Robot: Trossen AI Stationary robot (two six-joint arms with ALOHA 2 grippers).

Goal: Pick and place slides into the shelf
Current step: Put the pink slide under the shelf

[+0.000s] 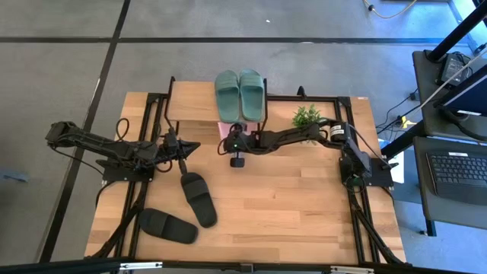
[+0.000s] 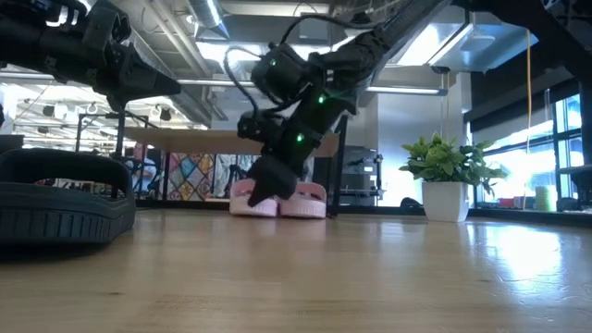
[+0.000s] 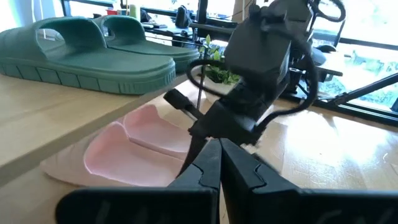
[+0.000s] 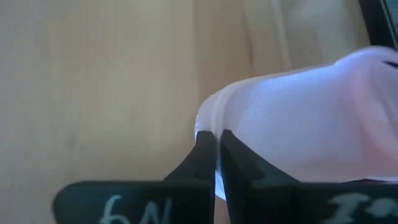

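Note:
Two dark green slides (image 1: 240, 93) lie side by side on the shelf's top board (image 1: 190, 103). Two pale pink slides (image 1: 226, 131) lie on the table under that board, side by side (image 3: 137, 143). Two black slides (image 1: 198, 198) (image 1: 167, 225) lie on the table nearer the front. My right gripper (image 1: 230, 141) is shut, tipped downward, with its tips at the rounded end of a pink slide (image 4: 298, 118). My left gripper (image 1: 192, 147) is shut and empty, above the table to the left of the pink slides, pointing toward them. My right gripper's shut fingertips (image 4: 208, 146) stand at the rounded near edge of one pink slide (image 4: 208, 118), slanting down from the table's near right. The slide lies flat on the table. I cannot tell whether the tips touch it.
A small potted plant (image 1: 307, 116) stands right of the shelf, close behind my right arm. The shelf's thin black frame post (image 3: 200, 84) stands beside the pink slides. One black slide looms near the low camera (image 2: 60, 199). Bare tabletop lies at the front right.

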